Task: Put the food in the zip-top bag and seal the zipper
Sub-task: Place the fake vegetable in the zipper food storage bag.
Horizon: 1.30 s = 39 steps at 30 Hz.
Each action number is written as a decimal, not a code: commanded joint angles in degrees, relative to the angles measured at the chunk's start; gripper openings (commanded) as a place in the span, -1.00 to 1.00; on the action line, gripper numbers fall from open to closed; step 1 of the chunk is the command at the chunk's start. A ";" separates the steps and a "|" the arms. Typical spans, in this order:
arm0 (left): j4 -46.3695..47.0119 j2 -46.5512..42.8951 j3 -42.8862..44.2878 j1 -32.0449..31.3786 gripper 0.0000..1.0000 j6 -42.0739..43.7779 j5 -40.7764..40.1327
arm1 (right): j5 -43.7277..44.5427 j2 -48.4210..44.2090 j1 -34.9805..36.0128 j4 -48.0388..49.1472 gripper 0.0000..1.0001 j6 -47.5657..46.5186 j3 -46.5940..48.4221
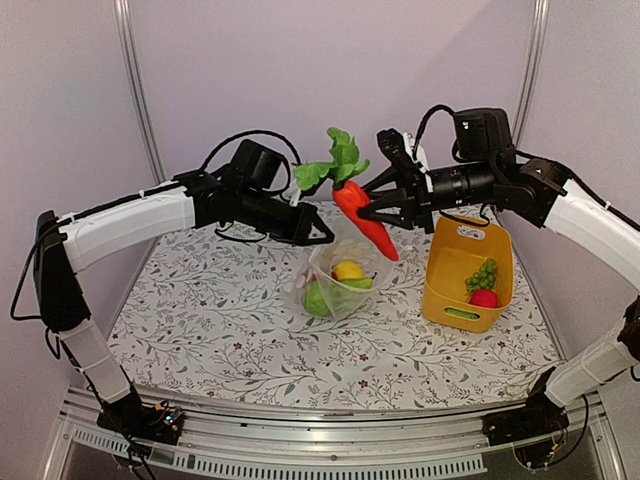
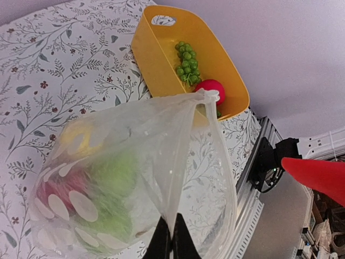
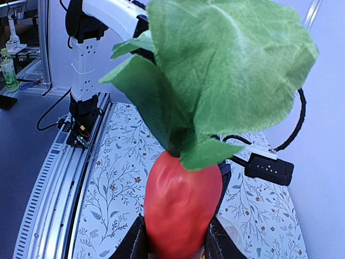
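Carrot (image 1: pixel 365 222): smooth red-orange cone, fabric leaf top, clamped in right tool (image 1: pixel 374 206), held tip-down above bag (image 1: pixel 338 285) right edge. Floppy clear dotted bag slumped on surface (image 1: pixel 220 320), rim film pinched in left tool (image 1: pixel 322 236). Rigid yellow bin (image 1: pixel 445 275) near, right of bag.

The left arm (image 1: pixel 130 225), at the frame's left, and the right arm (image 1: pixel 600 225), at its right, have 2 colours: white shells, black joints. Thin black cables (image 1: pixel 250 132) loop above both wrists. The jaws are black.
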 commanded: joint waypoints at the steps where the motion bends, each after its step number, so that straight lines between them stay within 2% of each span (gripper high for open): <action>1: -3.11 -2.39 -0.23 -0.01 -1.00 1.75 0.25 | 5.22 4.14 4.56 -0.13 -0.64 -7.92 2.17; 7: -5.37 -5.10 -2.76 1.23 -1.00 3.53 -0.03 | 11.78 8.85 7.46 4.16 -0.75 -14.27 -0.34; 16: -5.79 -8.87 -7.00 4.32 -1.00 5.38 -0.32 | 19.43 10.51 7.56 9.38 -0.69 -20.62 -8.00; 26: -6.01 -8.92 -7.60 6.48 -1.00 7.32 -0.37 | 31.36 16.47 9.58 2.56 -0.65 -23.64 -4.49; 33: -5.61 -8.20 -7.30 7.46 -1.00 7.87 0.86 | 45.24 23.24 11.47 -4.26 -0.72 -22.96 1.82; 39: -5.52 -7.29 -7.02 8.16 -1.00 8.03 1.37 | 50.51 26.78 12.34 -9.49 -0.77 -23.62 5.61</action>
